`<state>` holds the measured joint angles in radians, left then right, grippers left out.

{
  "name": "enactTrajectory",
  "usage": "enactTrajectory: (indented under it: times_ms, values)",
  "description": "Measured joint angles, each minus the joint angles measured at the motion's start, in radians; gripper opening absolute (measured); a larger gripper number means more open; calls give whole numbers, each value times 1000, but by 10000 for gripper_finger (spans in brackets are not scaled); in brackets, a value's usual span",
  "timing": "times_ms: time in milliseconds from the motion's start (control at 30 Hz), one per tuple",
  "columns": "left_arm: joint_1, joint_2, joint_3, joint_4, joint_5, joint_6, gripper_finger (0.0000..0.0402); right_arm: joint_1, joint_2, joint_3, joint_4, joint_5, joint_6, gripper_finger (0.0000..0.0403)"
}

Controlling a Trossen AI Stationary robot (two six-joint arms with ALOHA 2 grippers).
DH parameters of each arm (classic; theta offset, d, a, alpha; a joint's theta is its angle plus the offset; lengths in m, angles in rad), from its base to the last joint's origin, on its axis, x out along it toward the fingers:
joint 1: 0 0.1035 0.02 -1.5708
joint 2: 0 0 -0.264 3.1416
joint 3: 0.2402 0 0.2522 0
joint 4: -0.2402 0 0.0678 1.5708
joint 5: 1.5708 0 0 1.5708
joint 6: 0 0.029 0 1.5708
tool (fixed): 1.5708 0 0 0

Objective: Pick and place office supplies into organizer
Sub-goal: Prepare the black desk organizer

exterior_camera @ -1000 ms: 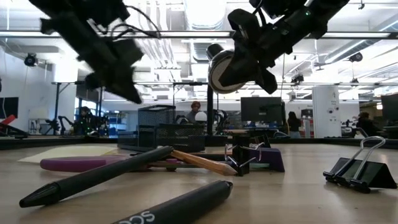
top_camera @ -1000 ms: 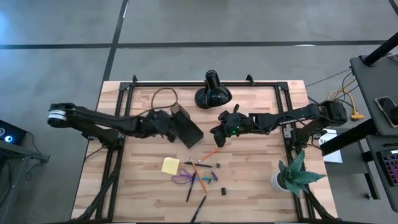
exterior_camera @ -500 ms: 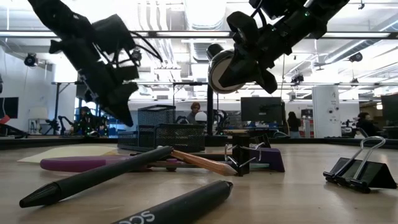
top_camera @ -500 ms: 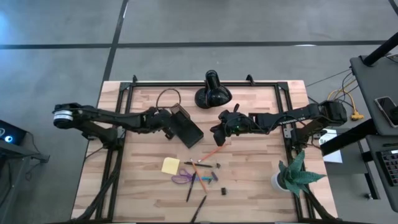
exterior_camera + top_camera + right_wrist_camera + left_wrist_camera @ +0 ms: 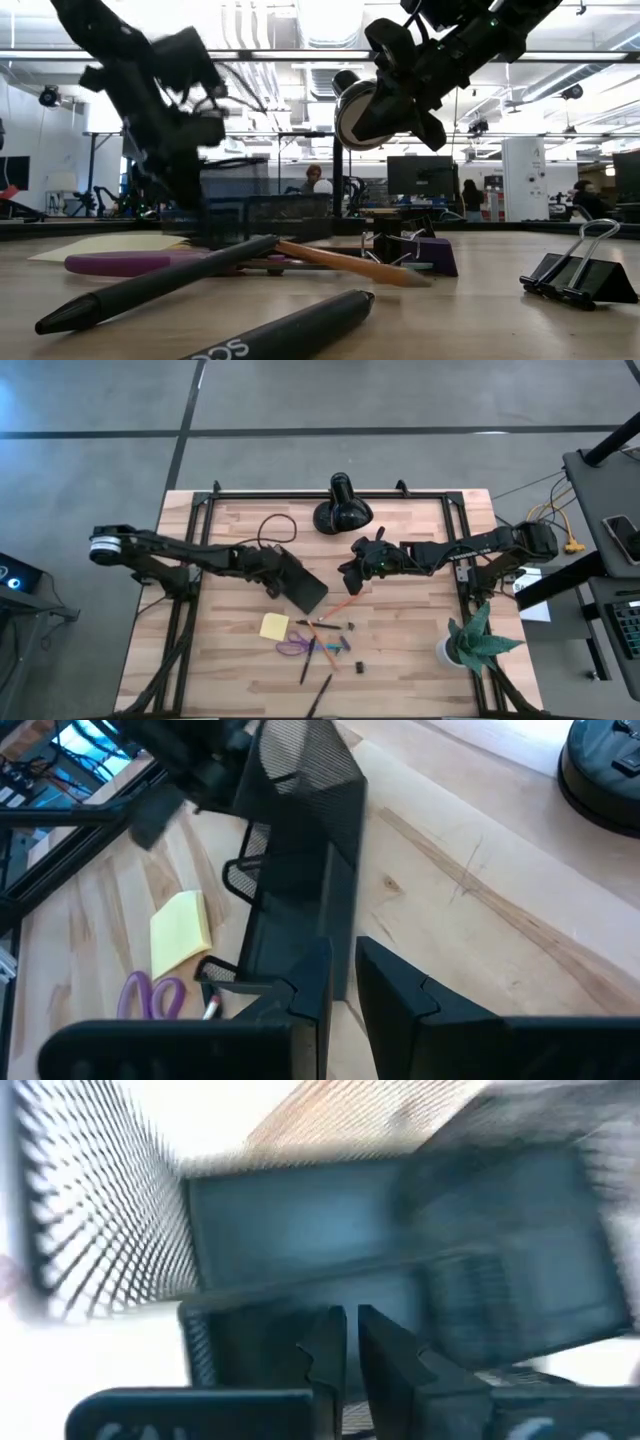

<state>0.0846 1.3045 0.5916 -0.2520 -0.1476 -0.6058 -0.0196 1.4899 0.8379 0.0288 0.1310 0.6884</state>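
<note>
My left gripper [image 5: 272,568] is closed, empty, touching the organizer's [image 5: 300,582] mesh wall near the table [image 5: 420,630] centre. My right gripper [image 5: 352,582], closed too, hovers beside it above the orange pencil [image 5: 341,604].

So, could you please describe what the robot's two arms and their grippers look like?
Both arms are dark, slim and jointed. The left arm has a white ring at its outer end, and a thin dark cable loops near its left gripper. The right gripper shows a small green light on its housing. In the wrist views, each gripper has two dark, blocky, angular fingers.
</note>
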Motion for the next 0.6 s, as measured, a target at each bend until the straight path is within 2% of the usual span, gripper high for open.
enactTrajectory:
  times_ms: [200, 300, 367, 600]
  values:
    - [-40, -100, 18, 22, -21, -66, 13, 0, 0, 0, 0, 0, -9, 43]
    - [-50, -132, 20, 6, -77, -68, 13, 1, 7, 0, -3, -78, 12, 43]
    - [-50, -151, 19, -35, -119, -69, 13, 13, 46, 0, -1, -138, 22, 43]
    - [-50, -248, 19, -120, -159, -69, 13, 17, 214, 39, -12, -188, 34, 43]
